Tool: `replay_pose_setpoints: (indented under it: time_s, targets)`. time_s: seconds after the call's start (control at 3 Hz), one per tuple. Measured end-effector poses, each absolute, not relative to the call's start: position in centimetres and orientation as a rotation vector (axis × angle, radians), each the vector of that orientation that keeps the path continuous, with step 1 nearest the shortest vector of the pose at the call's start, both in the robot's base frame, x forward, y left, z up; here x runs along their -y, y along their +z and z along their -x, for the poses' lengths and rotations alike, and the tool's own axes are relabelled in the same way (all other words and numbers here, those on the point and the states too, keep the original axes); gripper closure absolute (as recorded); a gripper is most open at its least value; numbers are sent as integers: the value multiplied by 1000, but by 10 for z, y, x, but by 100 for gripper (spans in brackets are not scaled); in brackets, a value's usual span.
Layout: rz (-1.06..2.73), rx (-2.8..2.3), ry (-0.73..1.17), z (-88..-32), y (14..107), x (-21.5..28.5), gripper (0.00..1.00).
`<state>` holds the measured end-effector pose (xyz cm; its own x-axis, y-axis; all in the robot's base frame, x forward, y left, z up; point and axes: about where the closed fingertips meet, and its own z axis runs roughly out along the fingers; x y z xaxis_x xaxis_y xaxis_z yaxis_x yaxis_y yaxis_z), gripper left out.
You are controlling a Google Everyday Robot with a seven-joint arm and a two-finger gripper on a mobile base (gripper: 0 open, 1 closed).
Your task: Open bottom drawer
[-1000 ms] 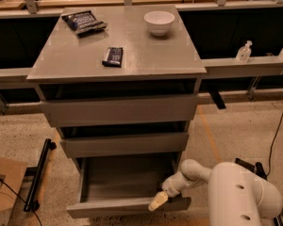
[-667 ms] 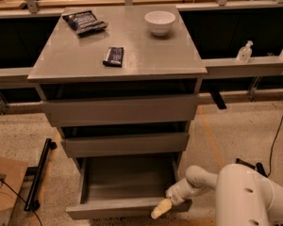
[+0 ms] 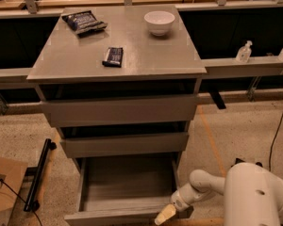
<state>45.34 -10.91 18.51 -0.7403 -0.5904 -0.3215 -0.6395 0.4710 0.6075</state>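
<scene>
The bottom drawer (image 3: 122, 185) of the grey cabinet is pulled out toward me, showing its shallow grey box interior; its slim front (image 3: 108, 216) sits at the lower edge of the view. The middle drawer front (image 3: 125, 145) and the taller top drawer front (image 3: 120, 110) above it are pushed in. My gripper (image 3: 164, 215), with pale yellow fingertips on a white arm (image 3: 203, 185), is at the right end of the bottom drawer's front, at or just beside its corner.
On the cabinet top (image 3: 146, 55) lie a white bowl (image 3: 159, 22), a dark snack bag (image 3: 83, 21) and a small dark bar (image 3: 113, 56). A cardboard box (image 3: 2, 189) and a black pole (image 3: 40, 173) stand on the floor at left. Bottles (image 3: 244, 52) sit on a ledge at right.
The bottom drawer has slid farther out toward me. My gripper has moved toward me along with the drawer front's right end.
</scene>
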Motion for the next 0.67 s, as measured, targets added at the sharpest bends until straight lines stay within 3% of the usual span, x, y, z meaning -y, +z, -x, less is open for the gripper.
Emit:
replay_pose_setpoints:
  time_s: [0.67]
  targets:
    - [1086, -2588, 877, -445, 267, 147, 0]
